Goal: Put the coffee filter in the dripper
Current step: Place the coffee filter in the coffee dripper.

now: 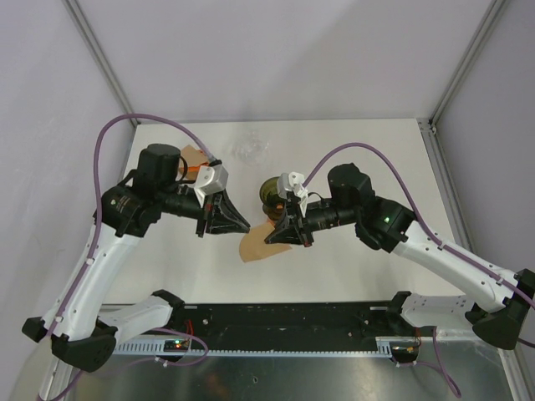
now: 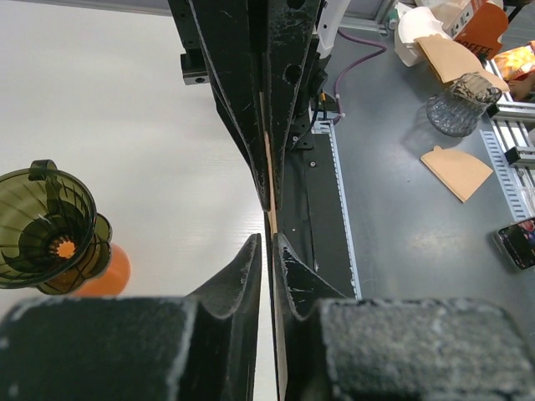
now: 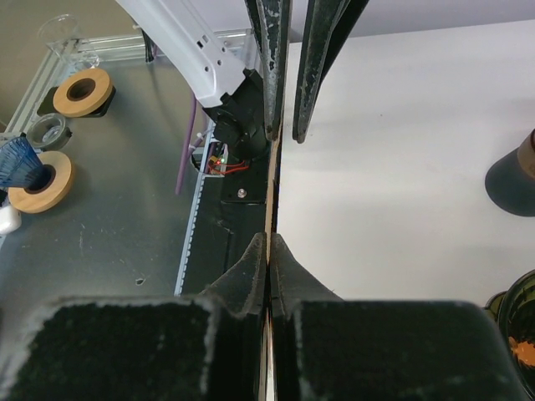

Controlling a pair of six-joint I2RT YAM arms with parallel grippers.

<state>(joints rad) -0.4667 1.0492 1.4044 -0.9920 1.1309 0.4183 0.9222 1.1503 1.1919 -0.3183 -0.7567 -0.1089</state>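
Note:
The brown paper coffee filter [image 1: 255, 245] hangs well above the table between my two grippers. My right gripper [image 1: 276, 235] is shut on its right edge; in the right wrist view the filter [image 3: 269, 196] is a thin line pinched between the pads [image 3: 268, 236]. My left gripper [image 1: 241, 224] is at the filter's left edge. In the left wrist view the filter [image 2: 270, 188] lies against the right finger, with a thin slit of light left between the jaws [image 2: 267, 240]. The dark green dripper [image 1: 272, 190] [image 2: 46, 221] stands upright behind the right gripper, with nothing in it.
A clear glass vessel [image 1: 249, 150] sits at the back of the table, and another tan filter [image 1: 194, 156] shows behind the left arm. An orange object [image 2: 117, 269] lies beside the dripper. The black rail [image 1: 284, 322] marks the near edge.

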